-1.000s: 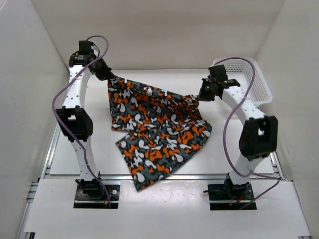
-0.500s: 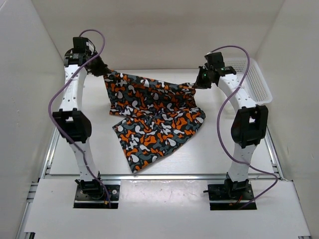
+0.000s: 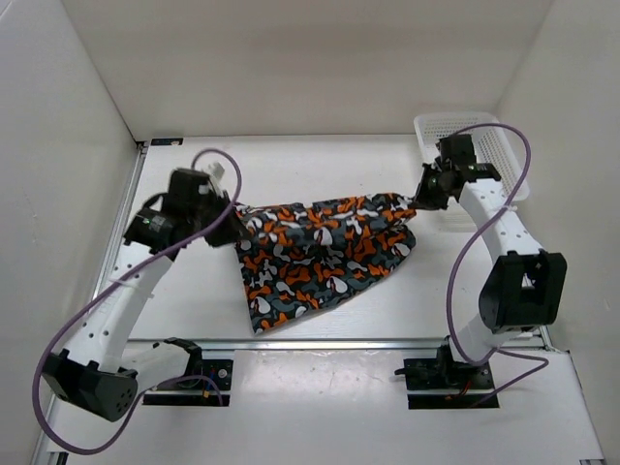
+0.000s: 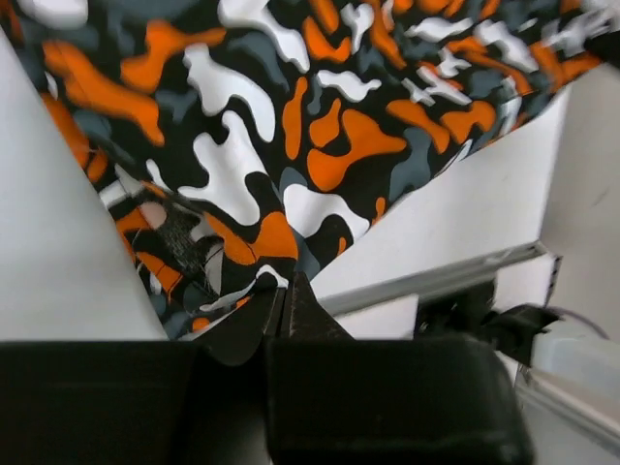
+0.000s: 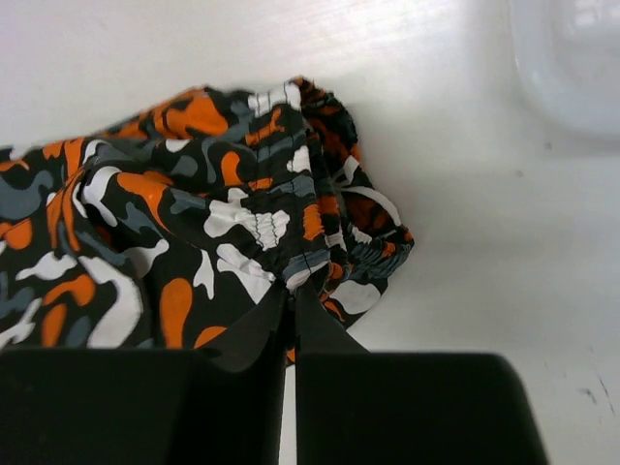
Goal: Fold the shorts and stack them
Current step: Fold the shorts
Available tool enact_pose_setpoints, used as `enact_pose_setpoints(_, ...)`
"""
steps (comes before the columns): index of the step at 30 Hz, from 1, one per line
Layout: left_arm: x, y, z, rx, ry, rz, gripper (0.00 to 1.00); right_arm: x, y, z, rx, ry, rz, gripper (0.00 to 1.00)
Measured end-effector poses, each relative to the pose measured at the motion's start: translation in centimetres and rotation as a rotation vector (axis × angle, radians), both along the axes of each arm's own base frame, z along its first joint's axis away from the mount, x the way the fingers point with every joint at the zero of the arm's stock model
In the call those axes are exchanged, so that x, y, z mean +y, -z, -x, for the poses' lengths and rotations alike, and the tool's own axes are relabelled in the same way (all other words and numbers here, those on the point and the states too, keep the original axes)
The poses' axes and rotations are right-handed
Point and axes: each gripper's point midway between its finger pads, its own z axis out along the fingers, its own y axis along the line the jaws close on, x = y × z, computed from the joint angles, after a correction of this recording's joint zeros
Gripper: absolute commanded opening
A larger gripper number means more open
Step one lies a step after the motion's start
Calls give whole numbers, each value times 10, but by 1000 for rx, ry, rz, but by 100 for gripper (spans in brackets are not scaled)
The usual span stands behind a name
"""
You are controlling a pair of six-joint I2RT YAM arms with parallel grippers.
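Shorts in orange, black, grey and white blotches are strung between the two arms across the middle of the bench. On the left, the left gripper sits high, in from the left edge. Its jaws are pinched tight on the left corner of the cloth. In its wrist view the dark fingertips meet with a fold of fabric bunched between them.

From that grip the upper edge of the shorts runs rightward in a fairly straight, pulled line, slanting a little toward the far side. Below it the rest of the cloth drapes down and looks to lie on the bench. It narrows to a point left of centre, close to the metal rail along the near edge.

On the right, the right gripper is clamped shut on the other end. Its wrist view shows gathered, puckered fabric right at the fingertips, well above the bench surface.

A white mesh basket stands in the far right corner, just behind that gripper and clear of the cloth.
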Motion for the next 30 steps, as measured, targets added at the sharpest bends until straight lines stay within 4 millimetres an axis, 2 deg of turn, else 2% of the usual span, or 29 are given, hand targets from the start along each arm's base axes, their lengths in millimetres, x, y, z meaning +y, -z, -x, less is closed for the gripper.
enact_pose_setpoints(4, -8, 72, 35, 195, 16, -62, 10, -10, 24, 32, 59, 25, 40, 0)
enact_pose_setpoints(6, -9, 96, 50, 266, 23, -94, 10, -17, 39, 49, 95, 42, 64, 2)
enact_pose_setpoints(7, -11, 104, 56, 288, 29, -104, 13, -20, 45, 56, 112, 51, 75, 8)
enact_pose_setpoints(8, -13, 109, 62, 302, 41, -112, 19, -23, 52, 64, 130, 64, 87, 21)
enact_pose_setpoints(9, -16, 112, 66, 312, 51, -115, 32, -26, 57, 70, 144, 78, 97, 41)
enact_pose_setpoints(10, -19, 114, 70, 319, 63, -116, 51, -29, 61, 75, 154, 87, 109, 79)
enact_pose_setpoints(11, -22, 115, 73, 322, 82, -116, 86, -32, 64, 80, 162, 99, 120, 88)
enact_pose_setpoints(13, -28, 117, 79, 329, 112, -111, 96, -35, 64, 83, 158, 119, 133, 96)
enact_pose_setpoints(15, -27, 120, 84, 342, 124, -128, 97, -37, 60, 84, 139, 133, 137, 96)
enact_pose_setpoints(19, -13, 130, 78, 368, 65, -191, 89, -42, 49, 86, 88, 164, 127, 92)
enact_pose_setpoints(22, -2, 136, 69, 374, 3, -204, 89, -46, 51, 88, 79, 189, 79, 84)
enact_pose_setpoints(23, 1, 141, 68, 383, -15, -207, 89, -46, 56, 90, 88, 195, 60, 79)
enact_pose_setpoints(25, 6, 158, 70, 419, -47, -212, 89, -45, 68, 96, 114, 201, 26, 74)
enact_pose_setpoints(29, 15, 205, 91, 563, -80, -264, 86, -31, 88, 112, 172, 178, -48, 61)
enact_pose_setpoints(30, 17, 214, 96, 595, -88, -277, 80, -28, 89, 113, 178, 171, -66, 51)
